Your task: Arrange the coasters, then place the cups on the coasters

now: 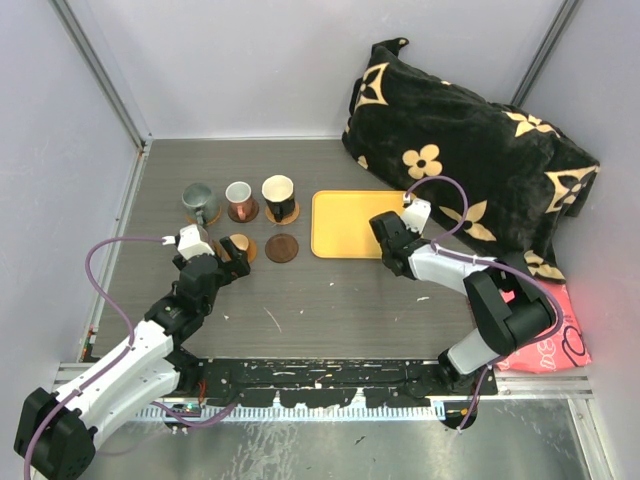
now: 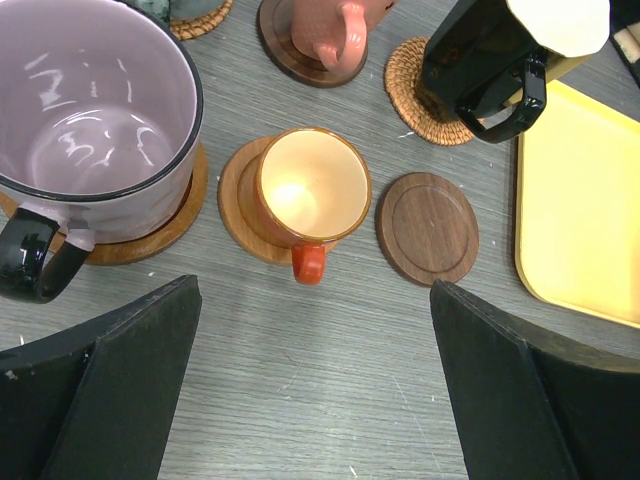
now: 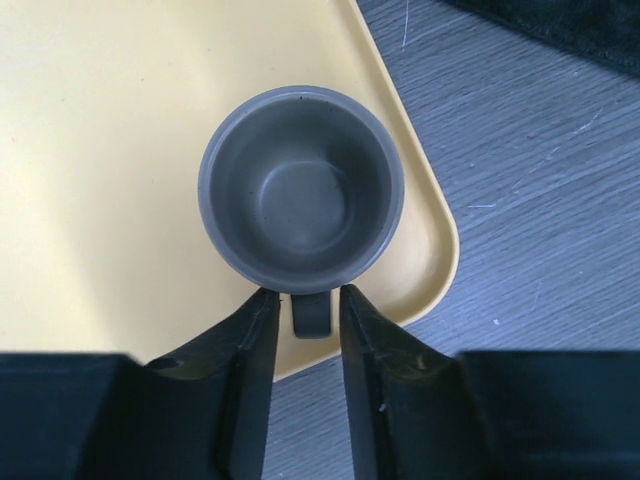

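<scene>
The light, rigid-looking grey cup (image 3: pixel 300 190) at the tray's (image 3: pixel 100 150) corner offered its handle (image 3: pixel 313 322), the obvious hold, which sat between the right gripper's (image 3: pixel 308 300) fingers (image 3: pixel 255 350), contact unclear.

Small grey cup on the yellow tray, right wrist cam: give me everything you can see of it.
The grey cup is small and round, matte dark grey inside and out; the material is unclear. It stands upright and empty on the yellow tray, near a rounded corner. Its stubby tab handle points toward the right gripper, whose fingers flank it with slivers of tray showing on both sides, so no contact is visible. Nothing else touches it.
</scene>
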Controlling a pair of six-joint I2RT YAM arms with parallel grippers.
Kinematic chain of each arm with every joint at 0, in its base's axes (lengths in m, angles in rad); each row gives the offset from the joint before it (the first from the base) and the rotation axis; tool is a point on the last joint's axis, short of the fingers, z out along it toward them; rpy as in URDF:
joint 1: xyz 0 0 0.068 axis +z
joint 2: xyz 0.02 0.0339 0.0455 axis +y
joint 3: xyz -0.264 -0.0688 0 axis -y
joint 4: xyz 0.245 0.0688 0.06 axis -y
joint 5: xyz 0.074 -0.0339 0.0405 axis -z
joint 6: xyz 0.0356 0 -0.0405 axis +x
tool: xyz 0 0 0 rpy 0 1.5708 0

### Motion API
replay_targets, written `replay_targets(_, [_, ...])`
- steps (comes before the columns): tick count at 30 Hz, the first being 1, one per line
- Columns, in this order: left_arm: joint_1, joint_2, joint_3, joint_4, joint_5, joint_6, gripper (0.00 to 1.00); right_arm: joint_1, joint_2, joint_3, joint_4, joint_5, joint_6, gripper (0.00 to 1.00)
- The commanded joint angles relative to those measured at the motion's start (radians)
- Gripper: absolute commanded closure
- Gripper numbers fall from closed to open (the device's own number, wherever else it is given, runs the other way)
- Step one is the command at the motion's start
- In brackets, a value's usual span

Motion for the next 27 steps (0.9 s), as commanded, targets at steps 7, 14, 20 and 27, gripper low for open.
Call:
replay_targets(7, [0.001, 0.003, 0.0, 0.05, -0.029, 0.005, 0.02, -0.017, 0.02, 0.014, 0.066, 0.004, -0.031, 0.88])
replay_targets(14, [0.001, 0.003, 0.001, 0.05, -0.028, 0.005, 0.02, -0.017, -0.016, 0.014, 0.058, -0.015, -0.048, 0.99])
replay_targets(20, [0.001, 0.003, 0.0, 0.052, -0.027, 0.005, 0.02, 0.006, -0.085, 0.046, 0.005, -0.021, -0.059, 0.99])
replay_targets(27, [0.001, -0.002, -0.003, 0.052, -0.028, 0.005, 0.02, 0.083, -0.132, 0.116, -0.046, -0.013, -0.064, 0.99])
